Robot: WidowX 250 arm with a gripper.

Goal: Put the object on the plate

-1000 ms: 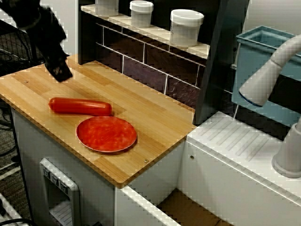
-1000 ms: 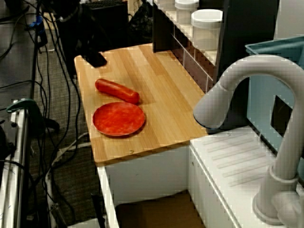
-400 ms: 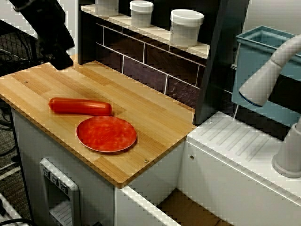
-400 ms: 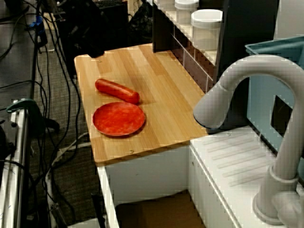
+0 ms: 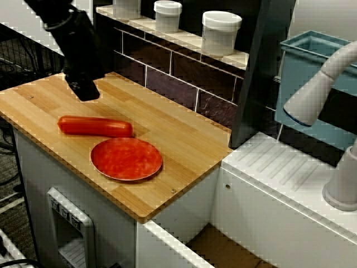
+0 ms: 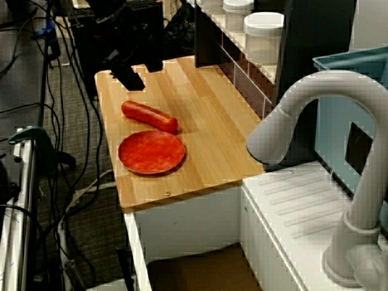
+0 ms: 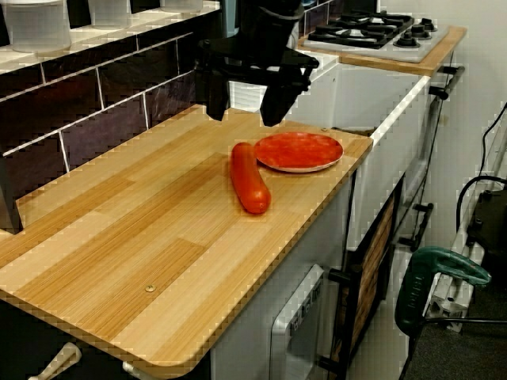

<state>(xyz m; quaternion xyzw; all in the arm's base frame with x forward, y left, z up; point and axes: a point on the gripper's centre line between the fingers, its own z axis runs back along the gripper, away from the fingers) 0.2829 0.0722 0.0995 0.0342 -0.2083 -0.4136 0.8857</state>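
A black gripper [image 7: 242, 99] hangs with its two fingers spread apart and nothing between them, above the rear of the wooden tabletop [image 5: 184, 145], just behind the red sausage [image 5: 95, 126]. The sausage lies flat on the wood, not on the plate [image 5: 126, 158], which sits just beside it toward the front edge; from the side view the sausage's far end looks to be right at the plate's rim [image 7: 298, 167], though whether they touch cannot be told.

In the front view, the sausage's long axis runs roughly left to right, one rounded end pointing to the tabletop's left corner, the other toward the plate's back rim. It is about as long as the plate is wide, so it would need centring to rest within the rim.

Smooth, glossy and round, it is likely light and stiff but slippery, and prone to roll. The safest hold would be across its middle, fingers closing on the two long sides, square to the axis.

Three white jars [image 5: 221, 32] stand on the shelf behind, and a grey tap [image 6: 303, 115] is at the right.
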